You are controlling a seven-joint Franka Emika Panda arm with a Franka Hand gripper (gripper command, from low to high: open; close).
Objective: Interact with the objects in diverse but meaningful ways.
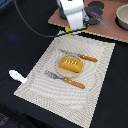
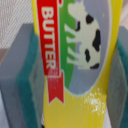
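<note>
Holding the yellow box is how I read the claw right now: in the wrist view the butter carton, with its red ribbon and cow picture, fills the frame between two teal-faced grey pads, one on each side and both appearing to touch it, so I judge the claw clamped on the carton's narrow sides. Its long axis runs along the fingers, lettering reading lengthwise. In the exterior view the white arm head hangs near the far edge of the woven placemat, and a sliver of yellow shows under it; I can't tell from there whether the carton rests on the mat or is lifted clear.

Outward from the claw, toward the camera, the tan plate sits mid-mat with the orange bread loaf on it. One orange-handled piece of cutlery lies just on the far side of the plate, between it and the claw, and the orange-handled fork lies on the near side. The white utensil rests on the dark counter off the mat's edge at the exterior view's left. Behind the arm a small grey pan sits on a brown board.

Any set-down beside the plate means travelling toward the camera over that far piece of cutlery
</note>
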